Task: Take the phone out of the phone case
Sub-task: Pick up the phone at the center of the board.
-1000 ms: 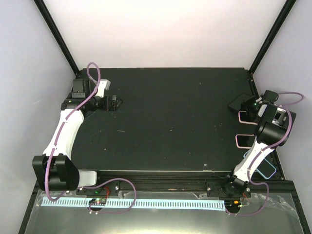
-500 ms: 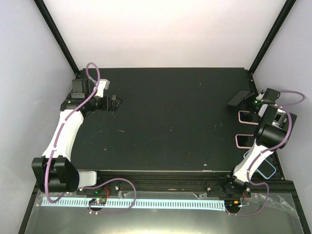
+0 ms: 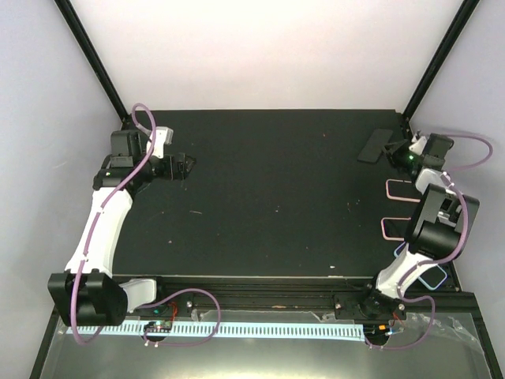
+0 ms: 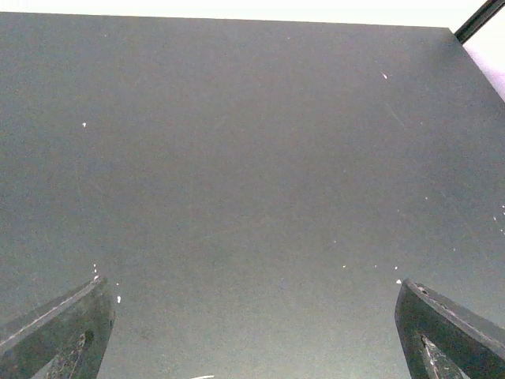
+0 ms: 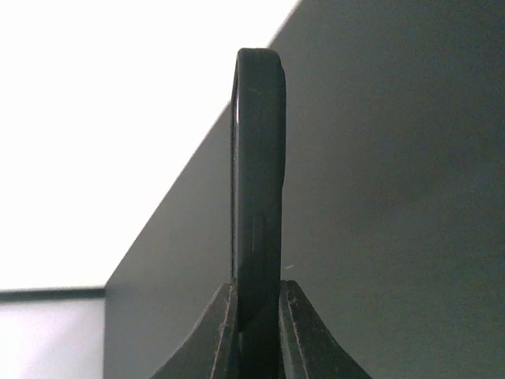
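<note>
A black phone case (image 3: pixel 375 145) with the phone in it hangs tilted above the mat's far right corner, my right gripper (image 3: pixel 394 151) shut on its near end. In the right wrist view the phone case (image 5: pixel 259 181) stands edge-on, pinched between both fingers (image 5: pixel 223 325) of the right gripper (image 5: pixel 258 298). A thin seam runs down its left edge; the phone itself I cannot tell apart from the case. My left gripper (image 3: pixel 185 166) is open at the mat's far left, and in its wrist view the left gripper (image 4: pixel 252 332) has only bare mat between its fingertips (image 4: pixel 55 332).
Two pink-rimmed cases (image 3: pixel 398 189) (image 3: pixel 392 227) lie along the mat's right edge, and a blue-rimmed one (image 3: pixel 430 276) sits near the right arm's base. Black frame posts (image 3: pixel 438 55) rise at the back corners. The black mat (image 3: pixel 276 189) ends at a rail in front.
The right gripper shut on the cased phone, lifted it off the mat and carried it toward the far edge. The left arm shifted slightly, its gripper still open.
</note>
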You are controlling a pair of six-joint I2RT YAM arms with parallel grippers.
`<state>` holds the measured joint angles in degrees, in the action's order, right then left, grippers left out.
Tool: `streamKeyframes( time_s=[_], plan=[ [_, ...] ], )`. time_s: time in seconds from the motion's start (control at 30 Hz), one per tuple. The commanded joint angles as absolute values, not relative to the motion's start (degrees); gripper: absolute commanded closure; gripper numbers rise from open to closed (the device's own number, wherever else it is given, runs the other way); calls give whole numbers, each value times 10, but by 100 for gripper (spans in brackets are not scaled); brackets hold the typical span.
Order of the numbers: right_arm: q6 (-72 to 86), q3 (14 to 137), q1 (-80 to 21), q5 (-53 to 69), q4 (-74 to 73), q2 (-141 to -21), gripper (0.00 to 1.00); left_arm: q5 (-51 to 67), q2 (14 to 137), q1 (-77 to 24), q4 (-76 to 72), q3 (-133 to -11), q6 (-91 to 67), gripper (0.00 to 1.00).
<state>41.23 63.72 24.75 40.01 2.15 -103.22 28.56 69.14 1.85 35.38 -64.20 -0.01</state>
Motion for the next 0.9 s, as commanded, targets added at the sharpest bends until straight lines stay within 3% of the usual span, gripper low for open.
streamKeyframes(
  time_s=[0.0, 0.23, 0.5, 0.67, 0.87],
  plan=[
    [397, 628, 218, 484, 54, -945, 99, 280, 653, 16, 322, -631, -14, 1],
    [346, 628, 160, 554, 30, -830, 99, 313, 587, 16, 296, -607, -2, 1],
    [305, 621, 73, 599, 21, -711, 99, 444, 565, 15, 315, -640, 3, 1],
    [356, 611, 31, 594, 65, -667, 99, 549, 562, -2, 202, -626, -101, 1],
    [482, 594, -17, 584, 179, -666, 99, 547, 590, -100, 39, -623, -210, 1]
  ],
)
